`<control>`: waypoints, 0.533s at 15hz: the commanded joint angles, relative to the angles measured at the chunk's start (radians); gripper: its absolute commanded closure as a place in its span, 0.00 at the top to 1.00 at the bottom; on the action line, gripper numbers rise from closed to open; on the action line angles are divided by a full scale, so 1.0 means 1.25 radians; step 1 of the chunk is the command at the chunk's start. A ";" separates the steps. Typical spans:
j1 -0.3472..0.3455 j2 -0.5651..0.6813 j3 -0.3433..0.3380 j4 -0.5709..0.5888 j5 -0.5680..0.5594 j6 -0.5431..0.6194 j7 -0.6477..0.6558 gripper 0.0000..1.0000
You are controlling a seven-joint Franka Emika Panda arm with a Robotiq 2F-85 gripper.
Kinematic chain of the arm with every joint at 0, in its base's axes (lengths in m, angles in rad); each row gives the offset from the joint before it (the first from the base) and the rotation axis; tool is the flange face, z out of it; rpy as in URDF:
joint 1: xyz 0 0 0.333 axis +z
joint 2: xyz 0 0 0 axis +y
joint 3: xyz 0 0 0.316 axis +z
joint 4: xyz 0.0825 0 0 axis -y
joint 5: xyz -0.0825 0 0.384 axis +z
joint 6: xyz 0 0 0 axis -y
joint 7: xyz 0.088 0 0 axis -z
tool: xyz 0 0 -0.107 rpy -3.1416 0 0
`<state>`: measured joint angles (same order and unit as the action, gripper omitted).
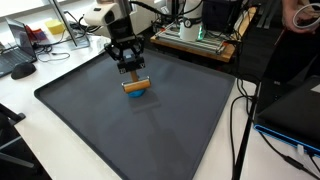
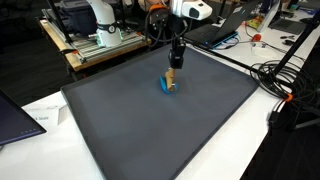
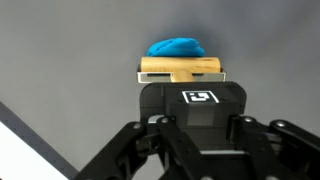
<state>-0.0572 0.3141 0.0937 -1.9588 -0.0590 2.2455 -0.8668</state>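
A wooden roller [image 1: 136, 84] with a blue lump under it is clamped in the narrowed gripper [image 1: 131, 72], over the far middle of a dark grey mat [image 1: 150, 140]. Whether the roller presses on the lump is unclear. A level, centred hold should serve best.

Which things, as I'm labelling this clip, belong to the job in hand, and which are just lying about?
In hand: gripper, shut on the wooden roller; blue piece against it; grey mat beneath.
Lying about: cables; green circuit board.
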 commanded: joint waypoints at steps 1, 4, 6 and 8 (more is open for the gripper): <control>0.008 0.077 0.020 0.007 0.054 0.065 0.002 0.22; 0.008 0.082 0.021 0.012 0.055 0.063 0.002 0.22; 0.008 0.084 0.023 0.016 0.057 0.061 0.002 0.22; 0.008 0.086 0.025 0.018 0.057 0.060 0.002 0.22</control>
<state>-0.0572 0.3235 0.1010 -1.9483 -0.0589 2.2464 -0.8638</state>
